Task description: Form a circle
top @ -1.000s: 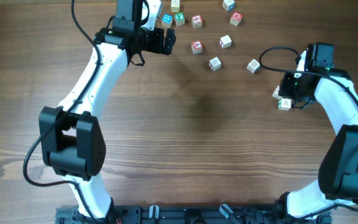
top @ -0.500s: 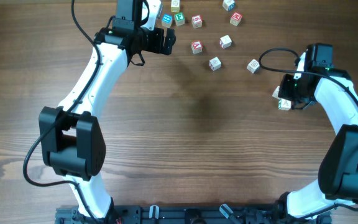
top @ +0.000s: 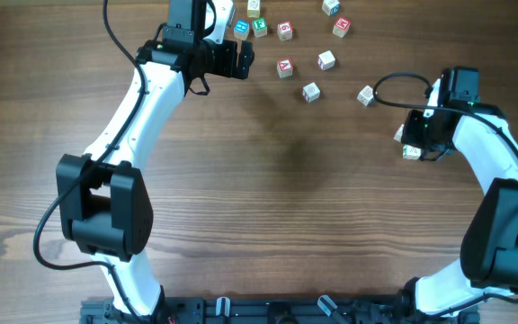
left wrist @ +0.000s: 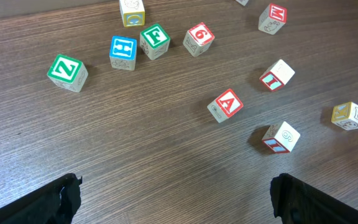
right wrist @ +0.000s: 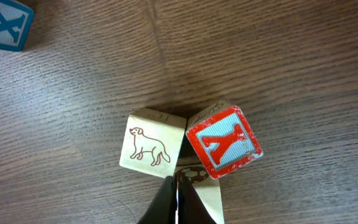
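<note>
The circle's pale wooden letter cubes lie scattered along the far side of the table. In the left wrist view a green Z cube point(left wrist: 67, 71), a blue H cube point(left wrist: 123, 52), a green F cube point(left wrist: 155, 40) and a red A cube point(left wrist: 225, 104) lie ahead of my left gripper point(left wrist: 179, 202), which is wide open and empty. My left gripper point(top: 241, 58) hovers above the table. My right gripper point(right wrist: 176, 182) is shut, its tips over a ball-picture cube point(right wrist: 207, 190) and near a dog-picture cube point(right wrist: 152, 148) and a red-faced cube point(right wrist: 222, 142).
More cubes sit at the far edge, among them a red M cube point(left wrist: 271, 17) and a yellow cube point(left wrist: 349, 115). A blue X cube point(right wrist: 5, 23) lies beyond the right gripper's cluster point(top: 406, 144).
The right wrist has crept very slightly toward me. The cubes and the left arm have not moved.
</note>
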Controlling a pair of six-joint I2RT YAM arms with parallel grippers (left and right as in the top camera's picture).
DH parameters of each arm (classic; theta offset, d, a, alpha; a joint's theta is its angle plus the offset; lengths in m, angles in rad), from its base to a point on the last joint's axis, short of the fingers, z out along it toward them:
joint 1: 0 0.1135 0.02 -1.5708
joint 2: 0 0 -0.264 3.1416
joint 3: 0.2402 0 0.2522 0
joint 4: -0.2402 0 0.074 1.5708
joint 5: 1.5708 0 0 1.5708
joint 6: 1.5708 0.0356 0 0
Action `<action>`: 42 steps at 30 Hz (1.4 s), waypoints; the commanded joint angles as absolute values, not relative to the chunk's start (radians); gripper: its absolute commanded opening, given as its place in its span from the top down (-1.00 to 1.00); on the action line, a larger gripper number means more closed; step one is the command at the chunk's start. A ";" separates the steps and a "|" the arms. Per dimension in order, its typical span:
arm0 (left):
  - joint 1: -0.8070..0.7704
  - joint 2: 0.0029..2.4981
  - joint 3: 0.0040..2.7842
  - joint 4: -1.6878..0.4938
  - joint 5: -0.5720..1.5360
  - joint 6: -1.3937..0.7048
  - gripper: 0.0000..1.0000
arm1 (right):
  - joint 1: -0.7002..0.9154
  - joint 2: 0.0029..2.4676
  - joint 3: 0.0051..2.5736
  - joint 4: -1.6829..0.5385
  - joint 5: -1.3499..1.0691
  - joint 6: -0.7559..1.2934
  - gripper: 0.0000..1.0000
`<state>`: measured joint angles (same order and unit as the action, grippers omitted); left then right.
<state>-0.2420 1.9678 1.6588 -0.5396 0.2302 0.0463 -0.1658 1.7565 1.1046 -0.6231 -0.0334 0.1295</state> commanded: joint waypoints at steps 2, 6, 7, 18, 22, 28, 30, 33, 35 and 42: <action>-0.247 1.977 1.654 -0.540 0.235 0.044 -1.00 | -0.173 1.777 1.092 -0.614 -0.035 0.134 0.91; -0.247 1.977 1.654 -0.540 0.235 0.044 -1.00 | -0.173 1.777 1.086 -0.591 -0.035 0.134 0.91; -0.247 1.977 1.654 -0.540 0.235 0.044 -1.00 | -0.173 1.779 1.086 -0.590 -0.035 0.134 0.91; -0.247 1.977 1.654 -0.540 0.235 0.044 -1.00 | -0.173 1.813 1.086 -0.578 -0.047 0.134 0.91; -0.247 1.977 1.654 -0.540 0.235 0.044 -1.00 | -0.173 1.813 1.086 -0.572 -0.062 0.142 0.91; -0.247 1.977 1.654 -0.540 0.235 0.044 -1.00 | -0.173 1.813 1.086 -0.569 -0.085 0.141 0.91; -0.247 1.977 1.654 -0.540 0.235 0.044 -1.00 | -0.173 1.812 1.086 -0.569 -0.088 0.142 0.91; -0.247 1.977 1.654 -0.540 0.235 0.044 -1.00 | -0.173 1.813 1.086 -0.569 -0.091 0.146 0.92; -0.247 1.977 1.654 -0.540 0.235 0.044 -1.00 | -0.173 1.812 1.086 -0.569 -0.091 0.158 0.91; -0.247 1.977 1.654 -0.540 0.235 0.044 -1.00 | -0.173 1.758 1.089 -0.588 -0.059 0.157 0.91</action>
<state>-0.2420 1.9678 1.6588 -0.5396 0.2302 0.0463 -0.1677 1.7882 1.1011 -0.5774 -0.0746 0.1375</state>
